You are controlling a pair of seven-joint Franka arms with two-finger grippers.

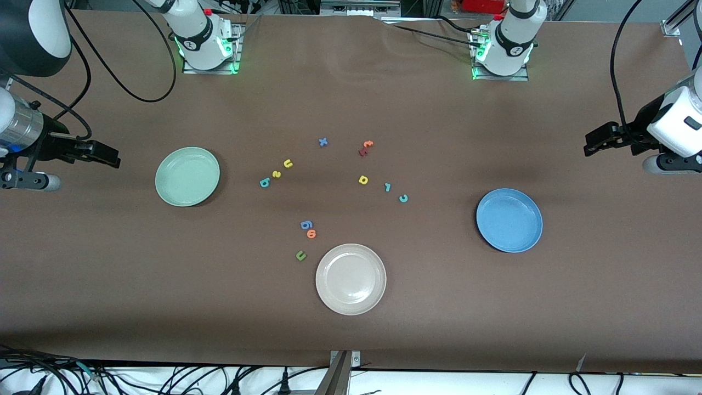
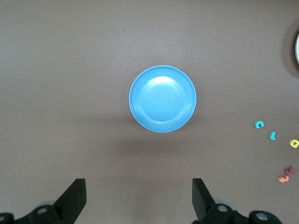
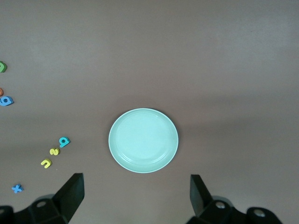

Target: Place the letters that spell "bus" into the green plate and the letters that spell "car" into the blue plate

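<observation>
The green plate (image 1: 187, 176) (image 3: 143, 140) lies bare toward the right arm's end. Beside it, toward mid-table, sit the teal b (image 1: 264, 182), yellow s (image 1: 276, 174) and yellow u (image 1: 288, 163). The blue plate (image 1: 509, 220) (image 2: 162, 99) lies bare toward the left arm's end. The yellow a (image 1: 363, 179), teal r (image 1: 387, 187) and teal c (image 1: 403, 198) lie in a row beside it. My right gripper (image 1: 112, 156) (image 3: 137, 191) hangs open over bare table near the green plate, and my left gripper (image 1: 592, 142) (image 2: 139, 193) hangs open near the blue plate. Both hold nothing.
A beige-white plate (image 1: 351, 279) sits nearest the front camera at mid-table. Beside it lie a blue 6-like piece (image 1: 306, 224), an orange o (image 1: 311, 233) and a dark green u (image 1: 300, 255). Farther back are a blue x (image 1: 323, 142), an orange letter (image 1: 367, 144) and a dark red one (image 1: 362, 152).
</observation>
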